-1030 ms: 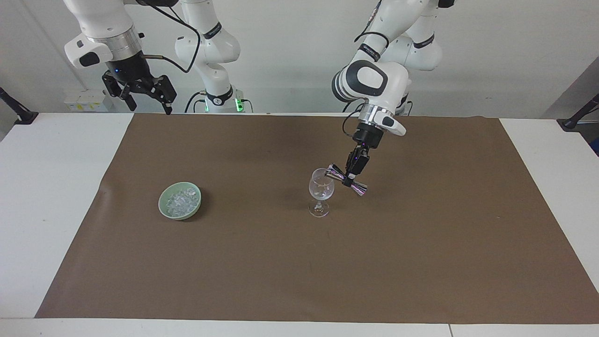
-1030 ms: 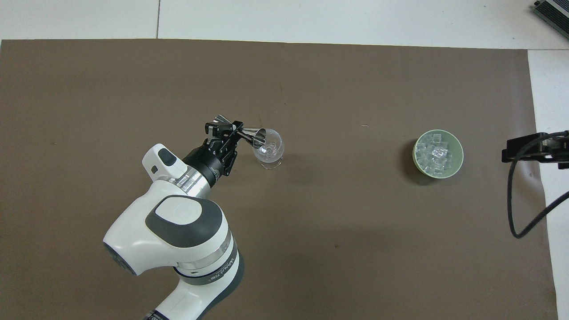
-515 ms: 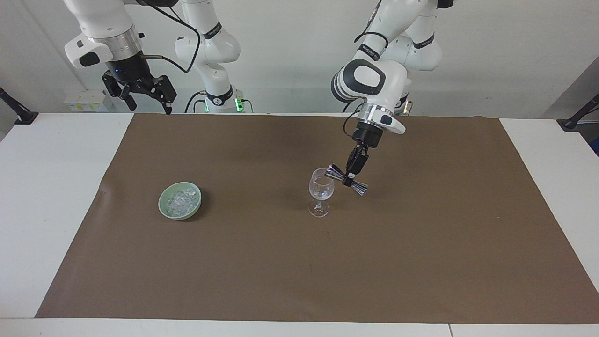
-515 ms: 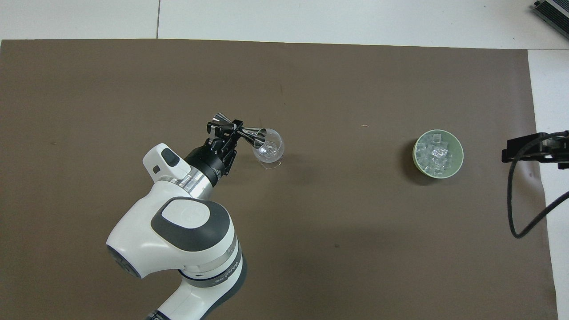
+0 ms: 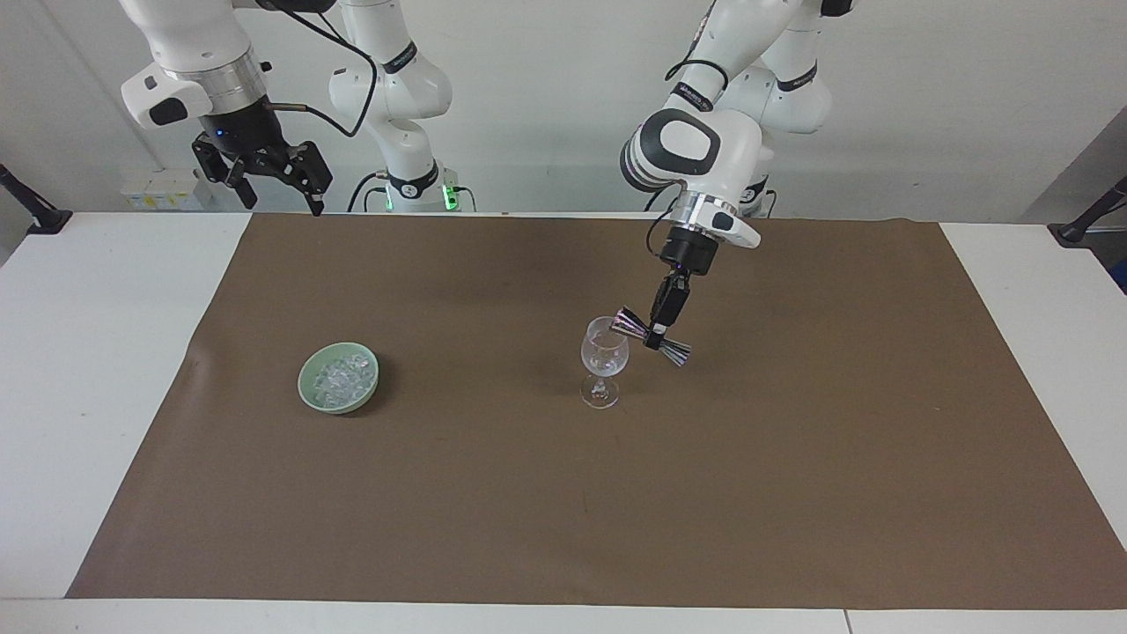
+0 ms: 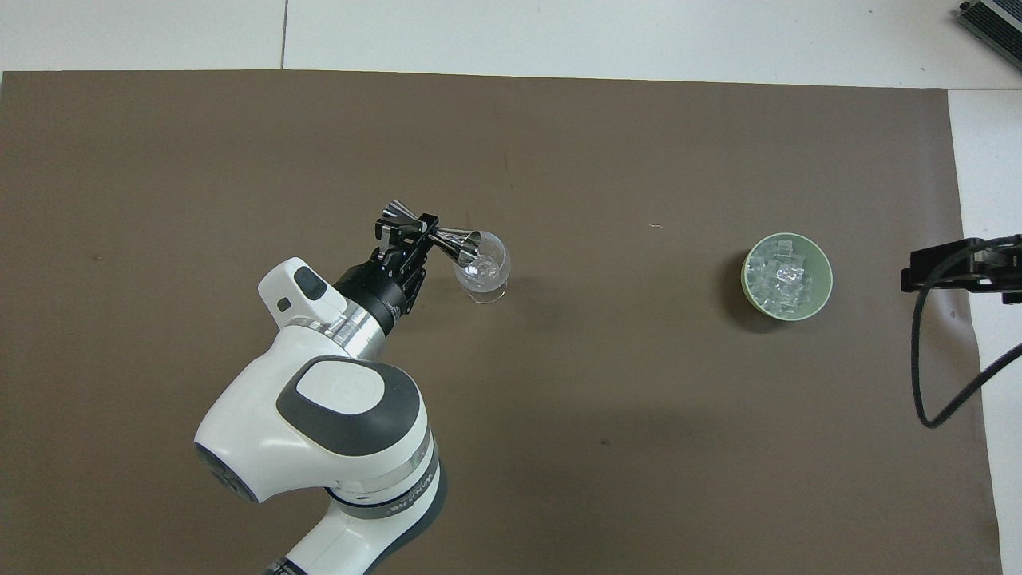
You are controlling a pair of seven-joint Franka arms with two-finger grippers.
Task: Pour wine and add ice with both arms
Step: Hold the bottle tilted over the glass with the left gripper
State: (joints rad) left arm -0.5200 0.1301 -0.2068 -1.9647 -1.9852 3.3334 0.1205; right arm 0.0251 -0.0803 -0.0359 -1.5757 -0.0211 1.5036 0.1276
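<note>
Over the wine glass (image 5: 605, 352) at mid-table, the left claw (image 5: 657, 333) grips a tilted steel jigger (image 5: 652, 338) by its waist.
No writing on the things can be read. Its lower cup rests at the clear stemmed glass's rim. Ice (image 5: 342, 377), small glassy whitish cubes, fills a pale green bowl (image 5: 310, 392) on the brown mat (image 5: 792, 493), toward the right arm's end of the table (image 5: 79, 352). Waiting, the right claw (image 5: 278, 183) hangs open over the mat's right-hand end.
</note>
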